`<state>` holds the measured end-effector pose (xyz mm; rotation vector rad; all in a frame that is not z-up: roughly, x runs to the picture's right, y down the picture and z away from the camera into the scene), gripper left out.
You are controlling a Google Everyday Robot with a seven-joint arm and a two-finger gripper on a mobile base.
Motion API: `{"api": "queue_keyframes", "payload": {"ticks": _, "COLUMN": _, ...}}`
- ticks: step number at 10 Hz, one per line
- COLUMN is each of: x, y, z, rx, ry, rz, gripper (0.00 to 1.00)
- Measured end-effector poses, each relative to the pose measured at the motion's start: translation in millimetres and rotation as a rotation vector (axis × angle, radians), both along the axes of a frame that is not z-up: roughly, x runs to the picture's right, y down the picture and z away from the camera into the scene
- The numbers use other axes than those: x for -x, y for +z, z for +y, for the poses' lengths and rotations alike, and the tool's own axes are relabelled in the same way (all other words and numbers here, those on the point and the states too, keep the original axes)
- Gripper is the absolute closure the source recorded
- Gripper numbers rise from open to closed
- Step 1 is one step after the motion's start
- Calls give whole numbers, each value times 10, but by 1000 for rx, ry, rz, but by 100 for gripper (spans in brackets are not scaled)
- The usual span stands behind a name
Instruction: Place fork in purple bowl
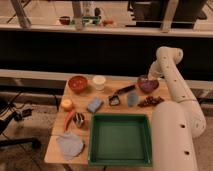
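Gripper [151, 76] beside purple bowl [148, 84]

Office-like room: desks [100, 22], wooden table [57, 142].

Pincer [151, 76] above purple bowl [148, 84] at table [55, 150] far-right corner.

Over the purple bowl [148, 84] at the table's [56, 145] far right the gripper [150, 76] hangs close, the white arm [172, 85] walling its right side, while a dark, long object lies leftward toward the white cup [99, 82].
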<state>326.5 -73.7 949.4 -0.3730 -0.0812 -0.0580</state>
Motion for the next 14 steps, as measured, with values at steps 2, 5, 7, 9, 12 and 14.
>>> {"api": "queue_keyframes", "payload": {"ticks": 2, "x": 0, "y": 0, "z": 0, "rx": 0, "ry": 0, "rz": 0, "gripper": 100}}
{"api": "queue_keyframes", "payload": {"ticks": 5, "x": 0, "y": 0, "z": 0, "rx": 0, "ry": 0, "rz": 0, "gripper": 97}}
{"api": "queue_keyframes", "payload": {"ticks": 7, "x": 0, "y": 0, "z": 0, "rx": 0, "ry": 0, "rz": 0, "gripper": 95}}
{"api": "queue_keyframes", "payload": {"ticks": 9, "x": 0, "y": 1, "z": 0, "rx": 0, "ry": 0, "rz": 0, "gripper": 75}}
{"api": "queue_keyframes", "payload": {"ticks": 12, "x": 0, "y": 0, "z": 0, "rx": 0, "ry": 0, "rz": 0, "gripper": 47}}
{"api": "queue_keyframes", "payload": {"ticks": 14, "x": 0, "y": 1, "z": 1, "rx": 0, "ry": 0, "rz": 0, "gripper": 27}}
